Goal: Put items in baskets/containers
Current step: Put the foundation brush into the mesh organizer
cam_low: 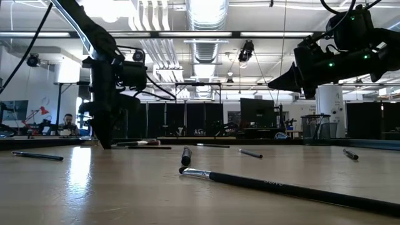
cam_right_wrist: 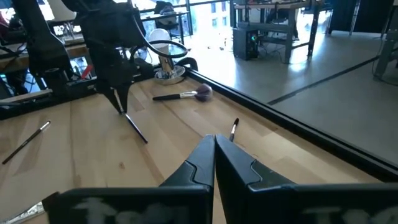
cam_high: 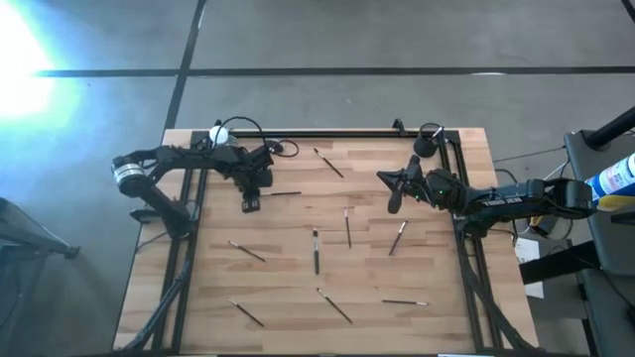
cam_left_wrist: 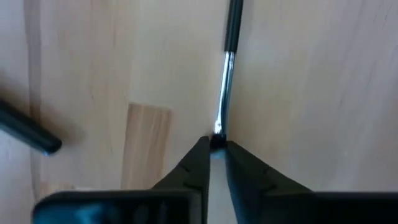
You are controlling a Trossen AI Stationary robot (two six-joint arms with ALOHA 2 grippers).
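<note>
The left gripper (cam_left_wrist: 214, 155), fingers narrowed around the pale ferrule end of a thin brush (cam_left_wrist: 225, 81) near the table's (cam_high: 437, 327) far edge, pinches something light, stiff, likely slippery.

The high camera hangs above and looks straight down on the whole wooden table (cam_high: 298, 258) and both arms. The low camera sits at tabletop height, near a thin brush (cam_low: 281, 186), facing level across the wood into the room behind. Each wrist camera looks forward past its own fingers: the left one very close to the tabletop, the right one across the table at the left arm (cam_right_wrist: 102, 37), which the high and low views also show.
</note>
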